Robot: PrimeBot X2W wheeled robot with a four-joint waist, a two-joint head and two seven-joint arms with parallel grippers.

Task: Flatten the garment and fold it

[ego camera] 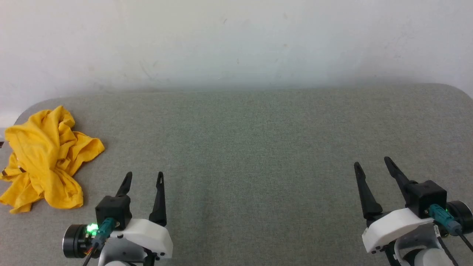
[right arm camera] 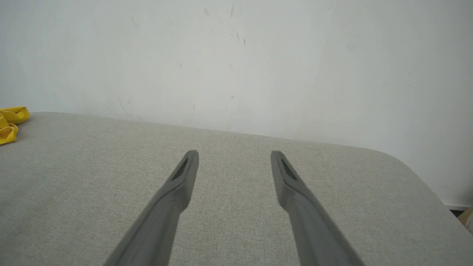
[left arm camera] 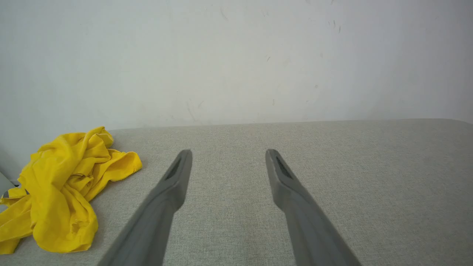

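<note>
The garment (ego camera: 44, 159) is a mustard-yellow T-shirt lying crumpled in a heap at the far left of the grey table (ego camera: 251, 147); its print is hidden in the folds. In the left wrist view the garment (left arm camera: 63, 188) sits left of my fingers. A small yellow corner of the garment (right arm camera: 9, 123) shows at the left edge of the right wrist view. My left gripper (ego camera: 144, 178) stands open at the lower left, just right of the heap and apart from it, empty. My right gripper (ego camera: 373, 162) stands open at the lower right, far from the cloth, empty.
A pale wall (ego camera: 236, 40) rises directly behind the table's far edge. The table's corners are rounded, with the right one (right arm camera: 414, 166) well beyond my right gripper. A wide stretch of bare grey cloth surface lies between the two grippers.
</note>
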